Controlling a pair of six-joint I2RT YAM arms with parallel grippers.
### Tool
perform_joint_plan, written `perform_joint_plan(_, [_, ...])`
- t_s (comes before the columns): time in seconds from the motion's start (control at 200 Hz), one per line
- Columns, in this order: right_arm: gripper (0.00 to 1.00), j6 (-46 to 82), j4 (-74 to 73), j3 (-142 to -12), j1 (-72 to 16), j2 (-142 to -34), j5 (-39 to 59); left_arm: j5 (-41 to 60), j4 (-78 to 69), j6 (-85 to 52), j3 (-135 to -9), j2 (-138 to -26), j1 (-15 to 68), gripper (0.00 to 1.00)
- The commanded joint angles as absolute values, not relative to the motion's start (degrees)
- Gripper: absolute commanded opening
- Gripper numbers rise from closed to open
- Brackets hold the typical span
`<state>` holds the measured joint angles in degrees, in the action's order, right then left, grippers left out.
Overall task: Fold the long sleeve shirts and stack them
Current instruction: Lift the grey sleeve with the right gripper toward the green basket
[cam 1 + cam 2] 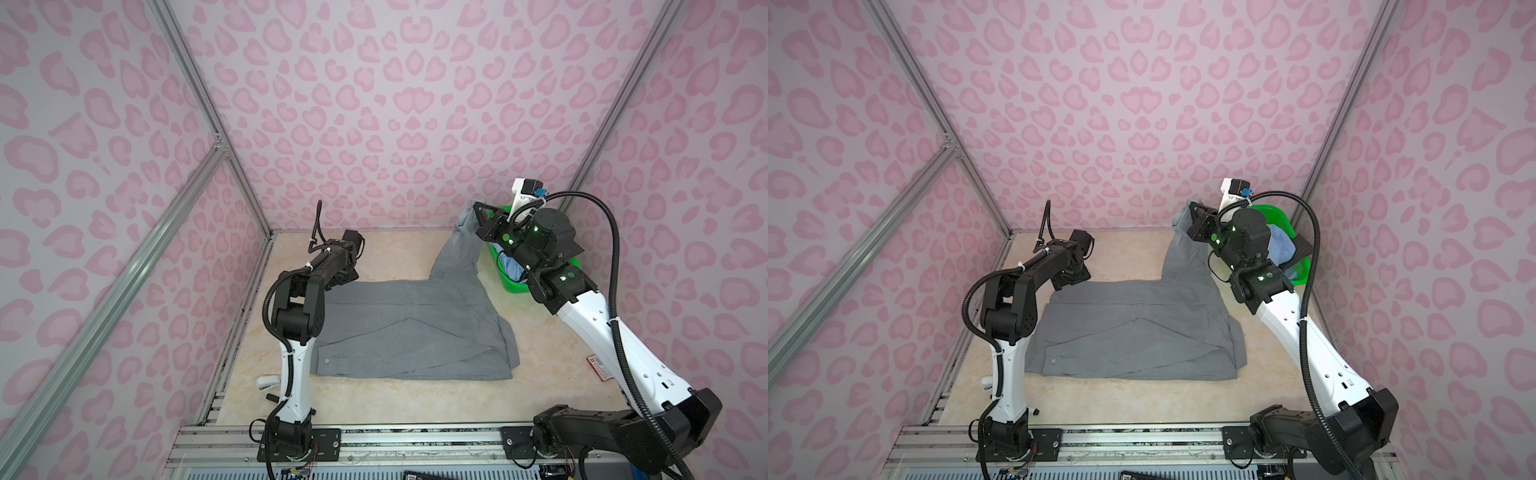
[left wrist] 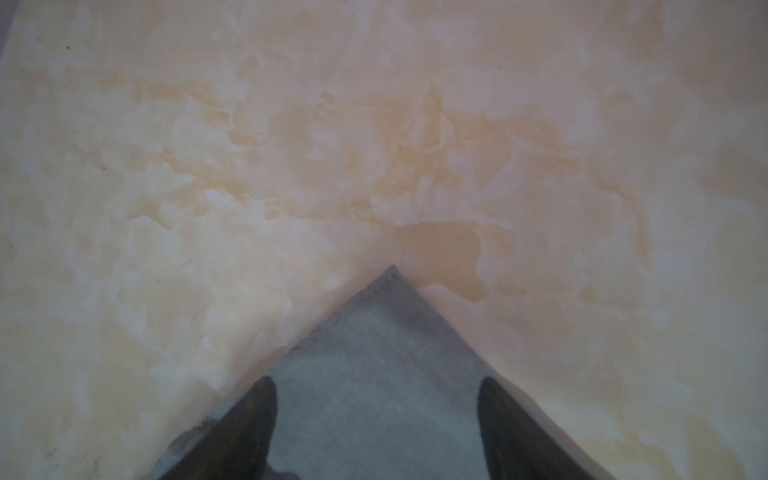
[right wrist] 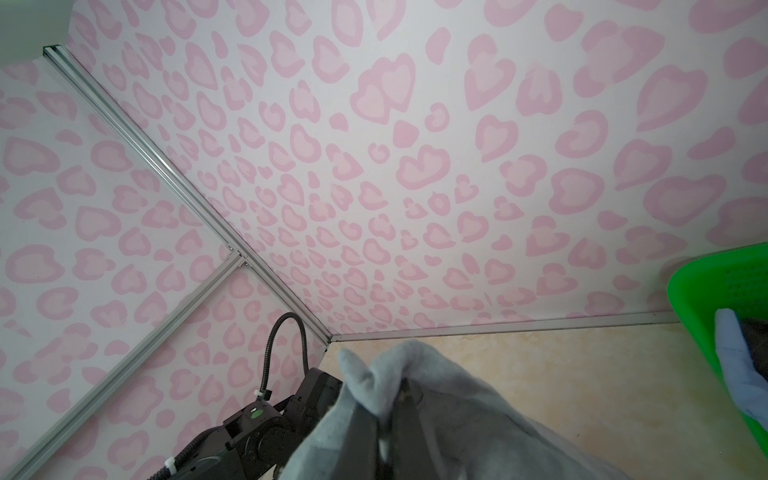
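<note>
1. Grey shirt [image 1: 411,328] lies flat mid-table, body spread from near the left edge toward the right. One sleeve [image 1: 455,257] rises toward the back right corner.
2. Right gripper [image 3: 386,415] is clamped on that sleeve's end, lifted off the table, just beside the green basket [image 1: 513,286].
3. Left gripper [image 2: 376,386]: fingers spread wide, holding nothing, low over the shirt's back left corner.
4. Risk: nothing pins the body. If the right arm pulls the sleeve hard, I'd expect the thin cloth to drag and wreck the flat lay.
5. Risk: swinging the sleeve near the basket could snag its rim or the light blue shirt [image 1: 1281,245] inside.
6. Risk: can't tell how deep the pinch on the sleeve goes. A shallow one could slip mid-fold.
7. Surface: glossy beige marble-look table [image 1: 415,399], probably slick under cloth. A small red tag [image 1: 598,365] lies by the right edge.
8. Room: pink heart-print walls [image 1: 374,104] on three sides, aluminium frame struts [image 1: 201,95] at the corners.
</note>
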<state>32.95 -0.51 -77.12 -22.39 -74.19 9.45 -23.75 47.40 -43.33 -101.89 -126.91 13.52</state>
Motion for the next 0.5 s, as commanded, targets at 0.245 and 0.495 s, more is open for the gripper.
perform_joint_plan(0.245, [0.00,32.65,-1.42,-76.12,-22.50,-72.36,10.21,-20.59,46.35,-45.26,-99.43,-127.37,10.20,0.79])
perform_joint_plan(0.495, [0.00,32.42,-1.32,-75.44,-22.50,-70.20,9.87,-19.25,46.81,-45.84,-100.85,-129.61,10.11,0.66])
